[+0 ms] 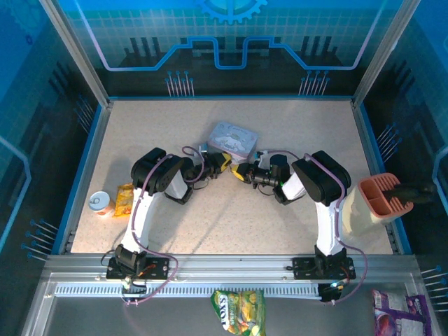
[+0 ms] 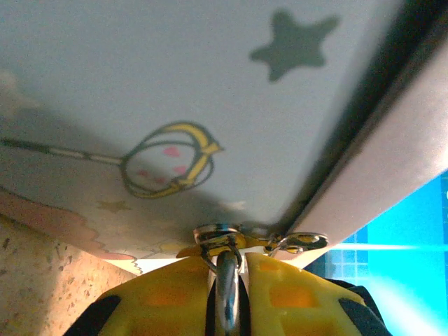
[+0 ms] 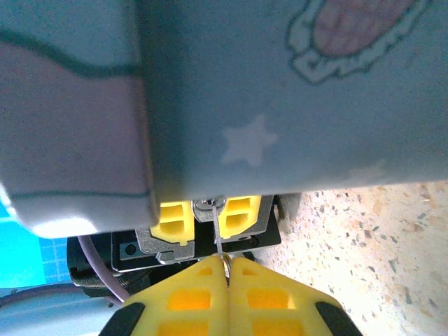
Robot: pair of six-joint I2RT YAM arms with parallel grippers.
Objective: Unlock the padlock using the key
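Note:
My two grippers meet tip to tip at the table's middle, just in front of the grey tin [image 1: 232, 138]. My left gripper [image 1: 222, 163] [image 2: 227, 260] is shut on the padlock [image 2: 227, 290], its silver shackle loop pinched upright between the yellow fingers [image 2: 168, 294]. The dark body is hidden from this side. My right gripper [image 1: 245, 173] [image 3: 225, 260] is shut on the key [image 3: 220, 234]. The thin blade runs straight ahead to the padlock's keyhole end [image 3: 208, 204], which sits between the left gripper's yellow fingertips [image 3: 173, 217]. A key ring [image 2: 302, 242] shows beside the lock.
The tin's printed side stands very close above both grippers [image 2: 210, 105] [image 3: 280, 91]. A small can [image 1: 101, 203] and a yellow packet [image 1: 124, 199] lie at the left edge. A peach holder [image 1: 378, 199] stands at the right. Snack bags [image 1: 239, 308] lie in front of the rail.

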